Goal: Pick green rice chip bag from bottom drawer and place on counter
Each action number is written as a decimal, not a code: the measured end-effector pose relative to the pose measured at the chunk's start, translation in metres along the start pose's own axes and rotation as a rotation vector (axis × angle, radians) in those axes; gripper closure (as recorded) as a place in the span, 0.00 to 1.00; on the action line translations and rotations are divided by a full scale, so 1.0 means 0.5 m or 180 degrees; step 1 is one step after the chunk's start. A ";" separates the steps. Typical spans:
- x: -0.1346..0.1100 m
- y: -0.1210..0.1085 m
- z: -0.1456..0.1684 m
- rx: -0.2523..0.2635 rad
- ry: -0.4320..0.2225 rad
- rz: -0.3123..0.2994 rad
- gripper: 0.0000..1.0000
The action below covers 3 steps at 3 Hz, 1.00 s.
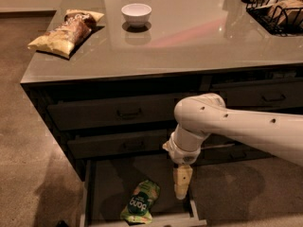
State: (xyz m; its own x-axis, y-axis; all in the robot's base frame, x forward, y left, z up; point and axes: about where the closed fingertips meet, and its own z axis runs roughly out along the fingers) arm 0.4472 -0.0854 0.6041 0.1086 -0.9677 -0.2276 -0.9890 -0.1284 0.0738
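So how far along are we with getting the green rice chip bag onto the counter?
Done: the bottom drawer stands open. In hand: the gripper hangs pointing down over the drawer's right side, apart from the green rice chip bag lying near its front. Left: grasp the bag, lift it out, set it on the counter.
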 end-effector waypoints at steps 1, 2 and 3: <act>-0.057 -0.026 0.093 0.0188 -0.0186 -0.0611 0.00; -0.105 -0.045 0.172 0.0519 -0.0503 -0.1243 0.00; -0.121 -0.064 0.174 0.0675 -0.0553 -0.1484 0.00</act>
State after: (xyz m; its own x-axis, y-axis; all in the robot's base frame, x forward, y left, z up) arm 0.4633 -0.0038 0.5310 0.5403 -0.7662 -0.3479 -0.8405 -0.4716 -0.2668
